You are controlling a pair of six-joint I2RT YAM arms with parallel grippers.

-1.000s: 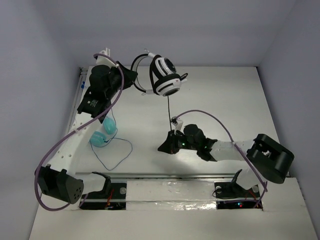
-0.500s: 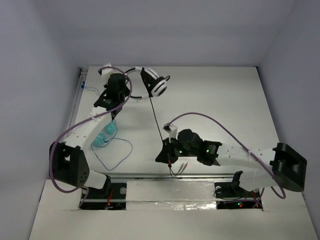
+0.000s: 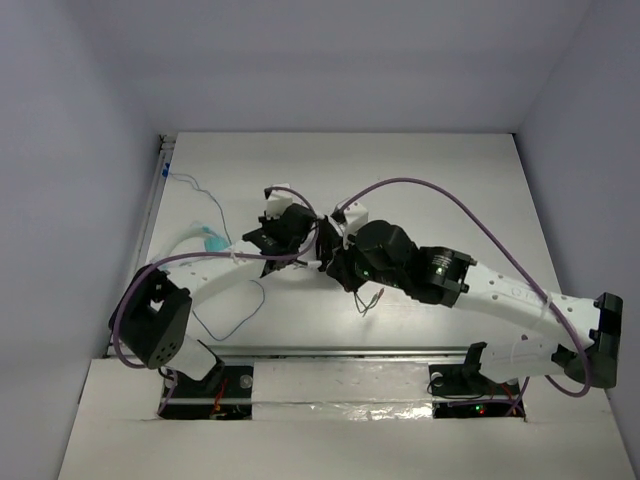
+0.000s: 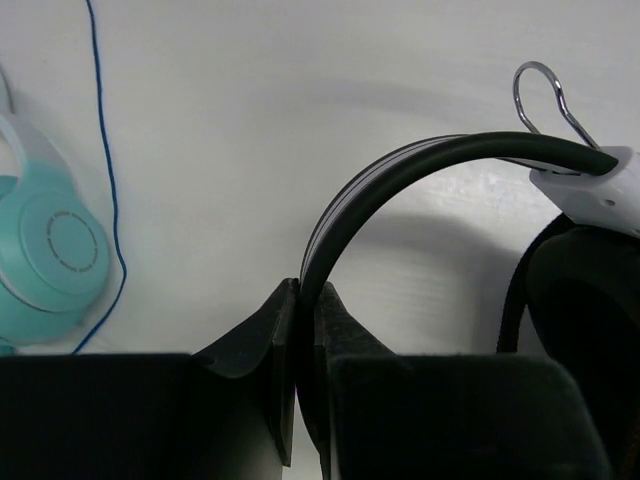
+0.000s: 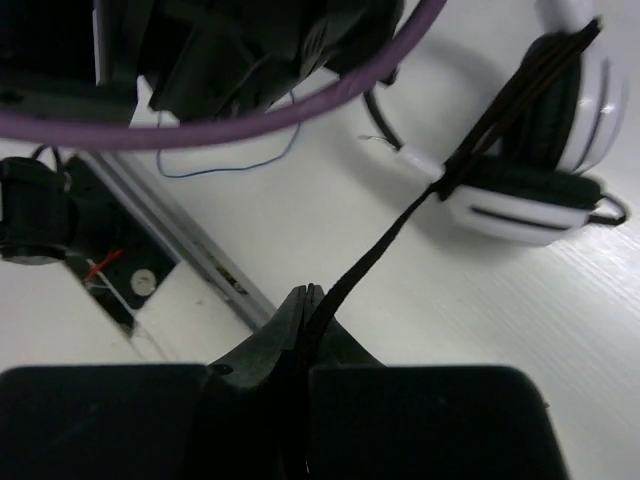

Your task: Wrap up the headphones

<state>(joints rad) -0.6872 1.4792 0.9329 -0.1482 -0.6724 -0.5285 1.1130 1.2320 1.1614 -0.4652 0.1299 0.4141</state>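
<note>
You have black-and-white over-ear headphones at the middle of the white table, earcups folded together. Their dark-lined headband arches up, pinched in the left gripper. The thin black cable, wound several turns across the cups, runs taut into the right gripper.

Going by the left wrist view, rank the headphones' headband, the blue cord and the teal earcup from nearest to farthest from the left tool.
1. The headband: clamped between the fingers of the left tool, centre of the view.
2. The blue cord: off to the left, clear of the tool.
3. The teal earcup: farther left, beyond the cord, at the frame's edge.
</note>
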